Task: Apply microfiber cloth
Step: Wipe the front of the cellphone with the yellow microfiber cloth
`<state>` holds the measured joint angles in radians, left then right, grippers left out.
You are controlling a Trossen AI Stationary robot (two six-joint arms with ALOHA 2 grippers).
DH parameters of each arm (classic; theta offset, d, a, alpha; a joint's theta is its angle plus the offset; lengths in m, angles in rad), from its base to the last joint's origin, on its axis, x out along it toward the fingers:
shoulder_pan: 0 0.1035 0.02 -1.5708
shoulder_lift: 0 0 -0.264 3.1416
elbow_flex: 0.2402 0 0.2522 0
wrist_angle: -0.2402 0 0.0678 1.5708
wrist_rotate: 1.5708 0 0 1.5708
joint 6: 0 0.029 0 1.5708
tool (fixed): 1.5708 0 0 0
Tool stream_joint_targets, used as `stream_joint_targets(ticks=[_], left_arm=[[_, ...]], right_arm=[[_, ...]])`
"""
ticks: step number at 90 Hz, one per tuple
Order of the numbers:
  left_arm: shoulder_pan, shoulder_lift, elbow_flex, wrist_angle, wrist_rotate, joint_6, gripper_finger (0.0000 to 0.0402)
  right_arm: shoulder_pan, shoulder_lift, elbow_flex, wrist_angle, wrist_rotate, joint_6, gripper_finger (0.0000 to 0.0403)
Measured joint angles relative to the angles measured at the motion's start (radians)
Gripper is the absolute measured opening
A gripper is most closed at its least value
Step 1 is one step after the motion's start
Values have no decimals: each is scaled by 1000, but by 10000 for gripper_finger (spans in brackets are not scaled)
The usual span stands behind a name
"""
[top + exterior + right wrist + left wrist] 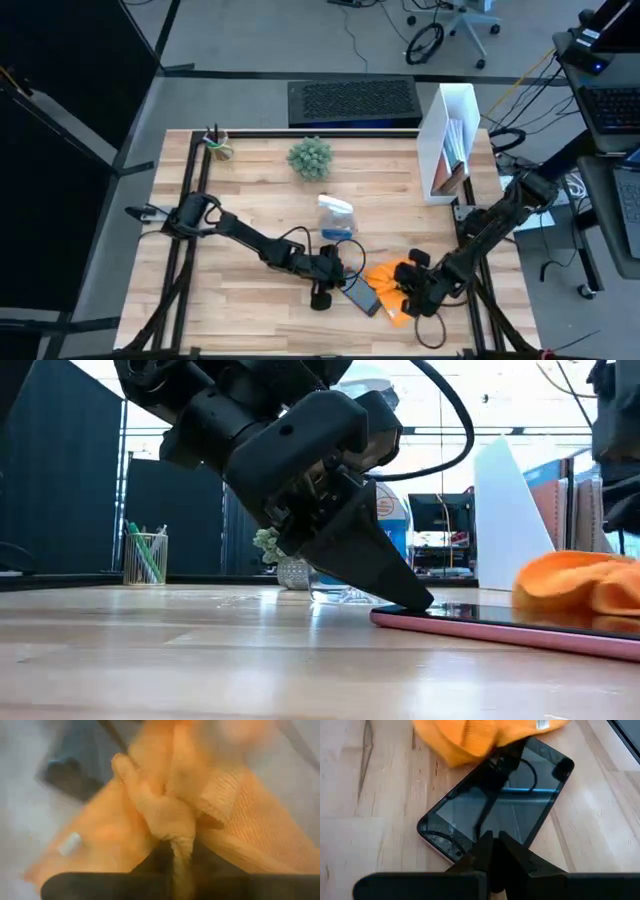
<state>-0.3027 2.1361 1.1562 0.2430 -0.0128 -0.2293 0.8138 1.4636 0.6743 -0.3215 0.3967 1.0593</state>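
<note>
The orange microfiber cloth (393,283) lies bunched at the table's near right, one part draped over the right end of the dark phone (495,805). The phone (362,298) lies flat on the wood. My left gripper (493,839) is shut, its tips down on the phone's left end. My right gripper (181,851) is shut on the cloth, beside the phone (70,775). My left gripper presses its shut fingertips (415,600) down on the phone's screen near its left end (470,832), slanting down from the table's left. The phone stays flat on the table. My right gripper pinches a bunched fold of the cloth (172,822) between its two fingers, several layers thick. The rest of the cloth spreads below and around the fingers over the table and the phone's end.
A clear spray bottle with blue liquid (336,218) stands just behind the phone. Farther back are a small green plant (310,157), a pen cup (217,143) at the far left and a white file holder (450,140) at the far right.
</note>
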Motion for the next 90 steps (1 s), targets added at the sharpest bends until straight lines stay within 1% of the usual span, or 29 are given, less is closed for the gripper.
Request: stream_joint_targets(ticks=[5, 10, 13, 16, 21, 27, 43, 48, 54, 62, 72, 76, 84, 90], left_arm=[[0, 0, 0, 2, 0, 0, 15], [0, 0, 0, 2, -1, 0, 15], [0, 0, 0, 2, -2, 0, 15], [0, 0, 0, 2, -2, 0, 15], [0, 0, 0, 2, -2, 0, 15], [0, 0, 0, 2, -2, 0, 15], [0, 0, 0, 3, -2, 0, 15], [0, 0, 0, 2, -2, 1, 15], [0, 0, 0, 2, -3, 1, 15], [1, 0, 0, 2, -3, 0, 15], [1, 0, -1, -2, -3, 0, 15], [1, 0, -1, -3, -2, 0, 15], [1, 0, 0, 1, 2, 1, 15], [0, 0, 1, 2, 2, 2, 15]], right_arm=[[-5, -38, 2, 50, 90, -65, 4], [-22, -54, 3, 109, 166, -163, 4], [-38, -56, 3, 142, 186, -238, 4], [-61, -52, 3, 176, 183, -312, 4], [-104, -29, 4, 239, 155, -410, 4], [-159, 19, 4, 296, 98, -496, 4], [-277, 175, 4, 552, -120, -699, 4], [-295, 226, 4, 629, -145, -749, 4], [-310, 279, 5, 706, -145, -804, 4], [-325, 336, 6, 741, -149, -828, 4], [-324, 374, 10, 746, -178, -782, 4], [-311, 379, 10, 746, -188, -764, 4], [-269, 381, 12, 733, -172, -737, 4], [-234, 374, 12, 712, -199, -708, 4]])
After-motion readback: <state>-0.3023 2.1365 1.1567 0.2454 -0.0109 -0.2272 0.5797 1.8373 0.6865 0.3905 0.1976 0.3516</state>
